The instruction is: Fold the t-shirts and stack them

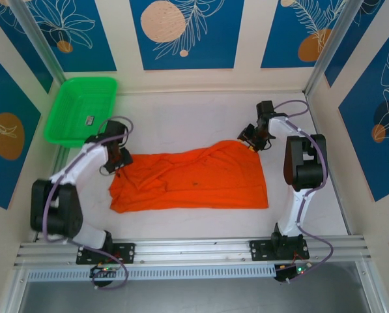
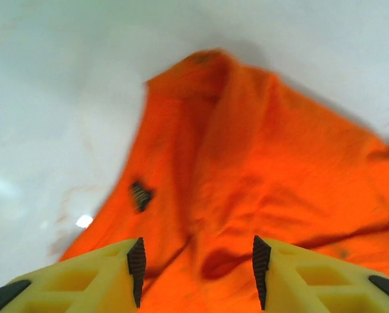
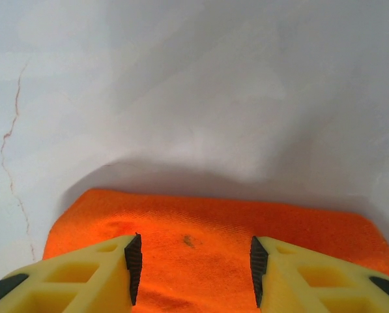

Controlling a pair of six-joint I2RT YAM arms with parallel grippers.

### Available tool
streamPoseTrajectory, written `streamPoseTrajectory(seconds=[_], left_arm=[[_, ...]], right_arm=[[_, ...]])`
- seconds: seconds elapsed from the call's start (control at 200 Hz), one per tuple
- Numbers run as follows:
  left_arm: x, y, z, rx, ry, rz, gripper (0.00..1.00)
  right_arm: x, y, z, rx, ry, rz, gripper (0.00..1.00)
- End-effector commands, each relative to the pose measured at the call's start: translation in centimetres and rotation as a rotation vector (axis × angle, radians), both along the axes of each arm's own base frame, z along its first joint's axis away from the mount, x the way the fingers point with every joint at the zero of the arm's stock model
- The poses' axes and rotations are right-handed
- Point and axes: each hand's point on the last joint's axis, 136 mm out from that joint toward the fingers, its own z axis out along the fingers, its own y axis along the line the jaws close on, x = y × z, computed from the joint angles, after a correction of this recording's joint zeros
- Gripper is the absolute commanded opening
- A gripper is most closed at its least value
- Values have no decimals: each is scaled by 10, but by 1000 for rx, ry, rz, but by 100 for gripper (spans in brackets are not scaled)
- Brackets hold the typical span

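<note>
Left gripper (image 2: 197, 270) (jaws apart), just above t-shirt (image 2: 259, 169), left end

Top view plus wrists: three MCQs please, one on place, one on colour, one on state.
1. Where is the tray?
A) far-left corner of the table
B) near-right corner
C) between the arm bases

2. What colour is the shirt?
A) blue
B) orange
C) green

3. The left gripper is:
A) shut tight
B) open over the shirt
C) gripping the tray

Key:
1 A: the top view puts it at the far left, apart from the shirt.
2 B: the cloth is orange in all three views.
3 B: the left wrist view shows the jaws apart with cloth beneath.
</note>
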Motion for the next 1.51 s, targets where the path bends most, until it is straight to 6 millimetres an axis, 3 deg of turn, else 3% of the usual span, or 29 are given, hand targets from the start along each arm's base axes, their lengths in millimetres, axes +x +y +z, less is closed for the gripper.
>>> streamPoseTrajectory(seconds=[0.0,0.235,0.43,0.82,1.21,1.355,1.5], left_arm=[[-6,-40,-14,-213,168,-47,46],[-6,-56,-9,-267,260,-53,49],[-9,-34,-12,-131,323,48,52],[-4,-28,-39,-74,410,71,48],[-40,-26,-36,-84,464,43,45],[-45,-27,-30,-105,448,51,42],[-45,-32,-38,-132,461,62,40]], right_arm=[[-1,3,10,39,-19,-8,50],[-7,4,5,51,-9,-17,49],[-12,5,-1,64,1,-24,48],[-12,2,1,64,-3,-26,48],[-14,-4,0,64,-1,-39,47],[-13,-3,0,68,-2,-35,47],[-12,-3,-4,73,6,-36,47]])
